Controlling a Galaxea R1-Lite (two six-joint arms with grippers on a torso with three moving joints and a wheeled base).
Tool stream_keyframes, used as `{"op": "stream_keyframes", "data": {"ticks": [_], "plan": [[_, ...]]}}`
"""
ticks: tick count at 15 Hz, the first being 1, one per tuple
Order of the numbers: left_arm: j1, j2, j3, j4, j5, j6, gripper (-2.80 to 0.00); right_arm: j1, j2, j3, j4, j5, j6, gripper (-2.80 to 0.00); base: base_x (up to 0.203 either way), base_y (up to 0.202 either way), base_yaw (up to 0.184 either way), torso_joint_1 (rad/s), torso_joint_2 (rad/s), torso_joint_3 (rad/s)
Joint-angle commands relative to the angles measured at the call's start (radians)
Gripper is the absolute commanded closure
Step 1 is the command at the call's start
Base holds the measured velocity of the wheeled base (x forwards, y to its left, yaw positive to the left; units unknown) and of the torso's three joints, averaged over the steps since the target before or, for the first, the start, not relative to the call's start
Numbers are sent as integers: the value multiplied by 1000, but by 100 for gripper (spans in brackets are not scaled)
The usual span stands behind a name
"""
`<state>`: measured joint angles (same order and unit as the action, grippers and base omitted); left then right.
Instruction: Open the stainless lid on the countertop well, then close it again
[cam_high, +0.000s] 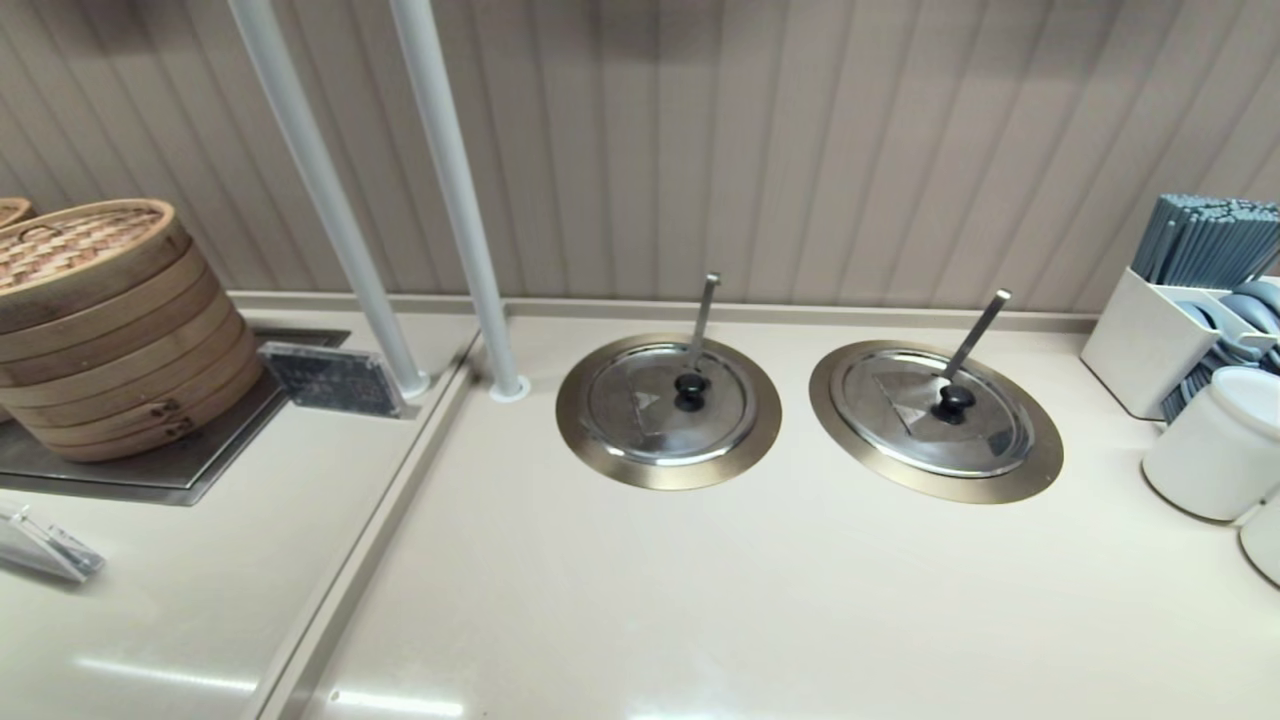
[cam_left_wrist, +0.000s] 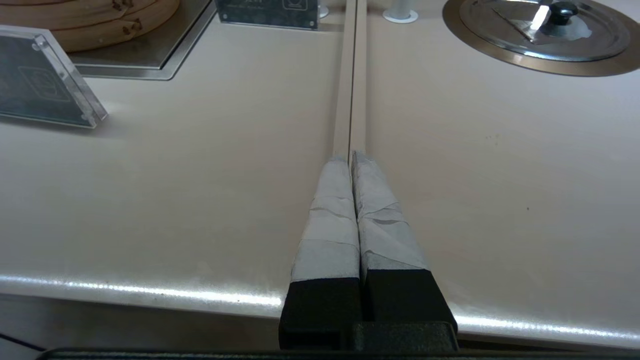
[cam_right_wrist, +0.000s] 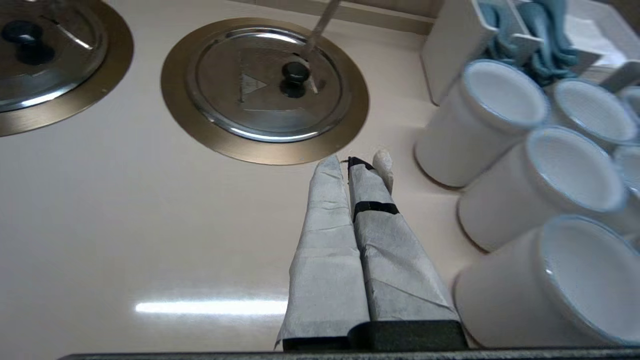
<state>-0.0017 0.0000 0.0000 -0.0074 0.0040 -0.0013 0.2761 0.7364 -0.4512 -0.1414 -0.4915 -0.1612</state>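
Note:
The stainless lid (cam_high: 900, 400) lies flat on the right-hand countertop well, whose brass-toned rim (cam_high: 1040, 460) rings it. It has a black knob (cam_high: 953, 402), and a slanted steel utensil handle (cam_high: 975, 335) pokes through. In the right wrist view the same lid (cam_right_wrist: 235, 95) sits closed inside its rim (cam_right_wrist: 350, 115). My right gripper (cam_right_wrist: 345, 162) is shut and empty, low over the counter just short of that rim, beside the white cups. My left gripper (cam_left_wrist: 351, 156) is shut and empty over the counter seam, far from the lid. Neither arm shows in the head view.
The twin lid (cam_high: 640, 410) with an upright handle covers the left well. White cups (cam_right_wrist: 500, 120) and a utensil holder (cam_high: 1150, 340) crowd the right edge. Two white poles (cam_high: 455, 200) stand behind, with stacked bamboo steamers (cam_high: 100, 320) and a small sign (cam_high: 330, 380) at the left.

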Motion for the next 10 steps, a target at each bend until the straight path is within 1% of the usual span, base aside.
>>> {"op": "stream_keyframes", "data": {"ticks": [1,3,4,7,8,9,10], "plan": [[0,0,0,0,1,0,0,-99,-321,21,84,-2,-35,0,0,0,0,0,0,0],[0,0,0,0,1,0,0,-188,-470,29,166,2,-47,0,0,0,0,0,0,0],[0,0,0,0,1,0,0,-219,-517,42,191,6,-45,0,0,0,0,0,0,0],[0,0,0,0,1,0,0,-258,-688,113,262,23,-69,0,0,0,0,0,0,0],[0,0,0,0,1,0,0,-263,-732,146,273,37,-62,0,0,0,0,0,0,0],[0,0,0,0,1,0,0,-266,-744,195,275,100,-24,0,0,0,0,0,0,0],[0,0,0,0,1,0,0,-268,-741,232,275,246,13,0,0,0,0,0,0,0]]}}
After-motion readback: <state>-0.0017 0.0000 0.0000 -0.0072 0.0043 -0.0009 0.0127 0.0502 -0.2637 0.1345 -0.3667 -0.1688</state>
